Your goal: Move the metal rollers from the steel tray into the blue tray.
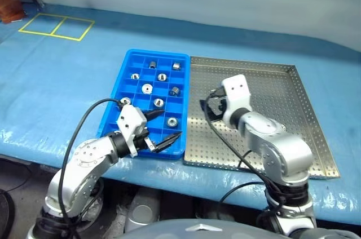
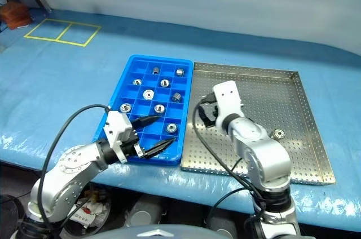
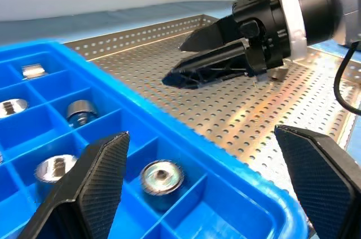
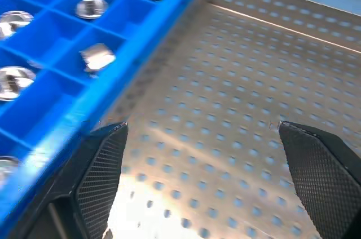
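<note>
The counter [image 1: 56, 81], covered in blue sheeting, carries two trays side by side, their long edges touching or nearly so. On the right lies the steel tray [image 2: 293, 115], its perforated floor almost bare: one roller [image 2: 277, 133] sits on it toward the right side, just beyond the right arm's elbow. On the left lies the blue tray [image 1: 128, 64] (narrower, with a grid of square compartments). Nine rollers [image 1: 147, 88] rest in its compartments, no more than one to a compartment, scattered from the far rows to the near right.

The right gripper [image 4: 200, 180] hangs over the left part of the steel tray, just beside the blue tray's right wall, with its jaws spread wide and nothing between them; under them its wrist view shows bare perforated metal. The left gripper [image 1: 162, 128] hovers over the near right corner of the blue tray, pointing right toward the steel tray, its jaws also spread wide and empty. One roller lies in the compartment just below its fingers [image 3: 93, 177].

Far to the left, yellow tape [image 1: 56, 26] marks two squares on the counter.
</note>
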Robot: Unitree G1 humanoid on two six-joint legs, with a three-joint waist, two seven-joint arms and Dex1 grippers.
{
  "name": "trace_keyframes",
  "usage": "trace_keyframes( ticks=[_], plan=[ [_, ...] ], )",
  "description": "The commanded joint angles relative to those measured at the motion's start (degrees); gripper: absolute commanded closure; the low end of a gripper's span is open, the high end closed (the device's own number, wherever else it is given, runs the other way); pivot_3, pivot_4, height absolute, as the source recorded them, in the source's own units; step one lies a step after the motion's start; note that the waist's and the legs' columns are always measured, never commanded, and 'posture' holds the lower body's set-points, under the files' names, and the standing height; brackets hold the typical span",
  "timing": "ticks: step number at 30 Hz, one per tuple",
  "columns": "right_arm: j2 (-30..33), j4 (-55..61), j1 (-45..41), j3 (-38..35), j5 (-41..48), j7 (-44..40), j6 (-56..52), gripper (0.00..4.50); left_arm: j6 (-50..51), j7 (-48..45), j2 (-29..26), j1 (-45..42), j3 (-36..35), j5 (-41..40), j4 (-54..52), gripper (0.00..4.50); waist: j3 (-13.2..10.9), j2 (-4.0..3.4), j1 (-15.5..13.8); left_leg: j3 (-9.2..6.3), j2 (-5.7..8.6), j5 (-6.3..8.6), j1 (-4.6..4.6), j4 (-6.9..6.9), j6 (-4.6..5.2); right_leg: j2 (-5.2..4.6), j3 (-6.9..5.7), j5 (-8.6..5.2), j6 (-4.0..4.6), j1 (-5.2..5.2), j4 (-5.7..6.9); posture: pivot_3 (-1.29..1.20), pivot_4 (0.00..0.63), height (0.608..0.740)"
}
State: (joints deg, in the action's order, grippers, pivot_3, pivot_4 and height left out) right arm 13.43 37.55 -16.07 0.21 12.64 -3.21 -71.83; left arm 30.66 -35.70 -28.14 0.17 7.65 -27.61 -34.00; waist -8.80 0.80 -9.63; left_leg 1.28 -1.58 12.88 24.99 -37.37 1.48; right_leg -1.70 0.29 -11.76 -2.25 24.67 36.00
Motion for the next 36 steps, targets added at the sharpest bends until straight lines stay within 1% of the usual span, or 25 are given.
trace_keyframes(
  ticks=[1,6,9,12,16,21,28,36],
  plan=[
    [0.11,2.74,2.06,-4.9,-2.66,2.68,1.27,0.01,-0.94,-1.68,1.24,-2.41,2.93,0.26,1.17,0.0,0.0,-0.01,1.41,0.0,0.0,0.0,0.0,0.0,0.0,0.01,0.0,0.0,0.0,-0.02,0.0,0.16,0.15,0.74],
    [-3.44,0.11,4.91,-7.38,-6.28,7.38,6.54,0.01,-2.2,-1.46,3.65,-5.4,7.46,2.94,3.64,0.0,-0.01,-0.04,5.44,0.03,-0.01,-0.01,-0.2,-0.01,0.01,0.09,0.17,0.01,-0.01,-0.09,0.08,0.12,0.15,0.74],
    [-6.68,-2.55,6.59,-8.22,-8.35,10.37,11.84,0.01,-2.57,-1.04,5.32,-6.69,9.9,4.71,5.0,0.0,-0.01,-0.04,6.7,0.02,-0.03,-0.01,-0.31,-0.01,0.01,0.17,0.27,0.01,-0.01,-0.14,0.16,0.12,0.15,0.74],
    [-8.96,-5.65,7.76,-8.89,-10.07,12.55,17.22,0.01,-2.57,-2.36,5.85,-6.91,11.01,4.65,5.21,0.0,-0.01,-0.04,7.68,0.03,-0.03,-0.01,-0.36,-0.02,0.01,0.19,0.4,0.01,-0.03,-0.11,0.25,0.1,0.15,0.74],
    [-11.11,-10.02,8.56,-10.65,-10.82,14.23,23.1,0.01,-2.65,-2.86,6.59,-7.0,12.43,4.99,5.54,0.0,-0.01,-0.05,8.09,0.05,-0.03,-0.01,-0.4,-0.1,0.02,0.19,0.46,0.02,-0.03,-0.1,0.39,0.11,0.15,0.74],
    [-12.47,-12.9,9.44,-13.34,-10.05,14.78,26.45,0.01,-2.48,-3.27,7.31,-6.7,13.43,4.95,5.29,0.0,-0.01,-0.05,8.05,0.05,-0.04,-0.01,-0.41,-0.28,0.02,0.18,0.49,0.01,-0.02,-0.1,0.61,0.11,0.15,0.74],
    [-13.86,-16.81,10.04,-14.06,-8.95,13.97,30.08,0.01,-2.12,-3.18,7.57,-6.16,13.77,5.12,4.78,0.0,-0.02,-0.08,8.25,0.07,-0.09,-0.02,-0.49,-0.46,0.02,0.2,0.55,-0.01,0.0,-0.1,0.87,0.12,0.15,0.74],
    [-13.27,-21.96,9.54,-14.06,-9.43,13.75,35.3,0.01,-1.76,-2.91,7.66,-5.41,13.55,4.84,4.29,0.0,-0.02,-0.09,8.07,0.08,-0.1,-0.02,-0.47,-0.46,0.03,0.18,0.57,0.0,0.0,-0.09,0.85,0.13,0.15,0.74]
  ],
)
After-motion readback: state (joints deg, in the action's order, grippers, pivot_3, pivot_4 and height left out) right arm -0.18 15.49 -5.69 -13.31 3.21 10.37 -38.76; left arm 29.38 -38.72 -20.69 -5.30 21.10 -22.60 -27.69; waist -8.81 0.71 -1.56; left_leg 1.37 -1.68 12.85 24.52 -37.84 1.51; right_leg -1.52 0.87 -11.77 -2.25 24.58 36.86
